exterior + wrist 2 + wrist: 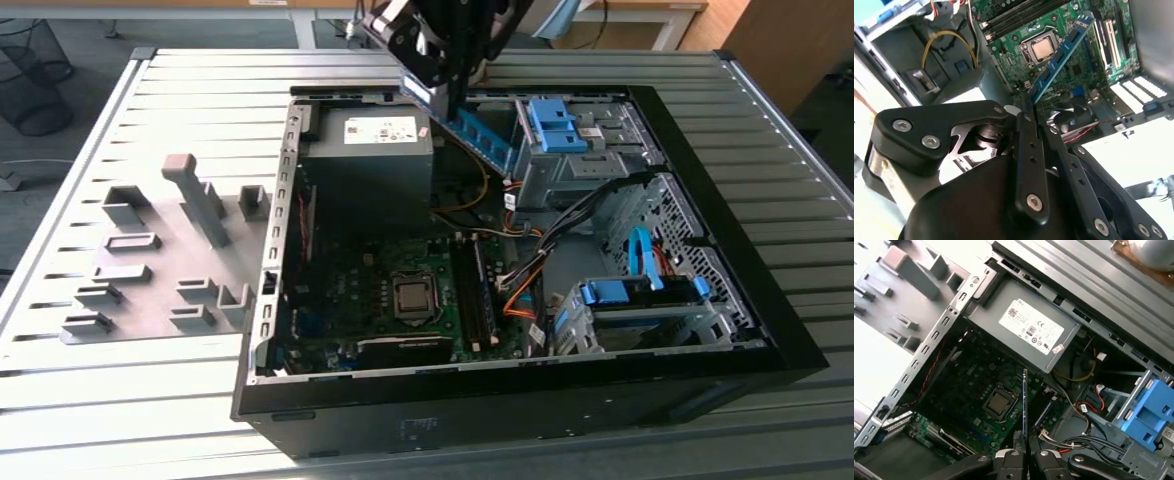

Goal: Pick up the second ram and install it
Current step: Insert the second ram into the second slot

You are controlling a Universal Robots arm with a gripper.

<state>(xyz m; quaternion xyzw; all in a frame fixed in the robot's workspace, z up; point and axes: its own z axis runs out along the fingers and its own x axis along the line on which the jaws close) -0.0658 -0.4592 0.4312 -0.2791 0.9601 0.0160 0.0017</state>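
My gripper (445, 100) hangs over the back of the open computer case (534, 400), shut on the middle part of the second ram (478, 138). The ram is a thin blue stick with dark chips that slants down toward the case interior. In the second wrist view the ram (1060, 54) juts out from the gripper (1026, 106) over the green motherboard (1089, 65). In the first wrist view the ram (1025, 405) shows edge-on, pinched between the fingertips (1015, 442), above the board. The long memory slots (475, 290) lie beside the processor (414, 297), well below the stick.
A grey power supply (367, 150) fills the case's back corner next to the gripper. Blue drive-bay clips (554, 125) and a second blue bay (641, 292) sit at the exterior view's right, with loose cables (527, 270) between. A grey fixture plate (147, 260) lies left of the case.
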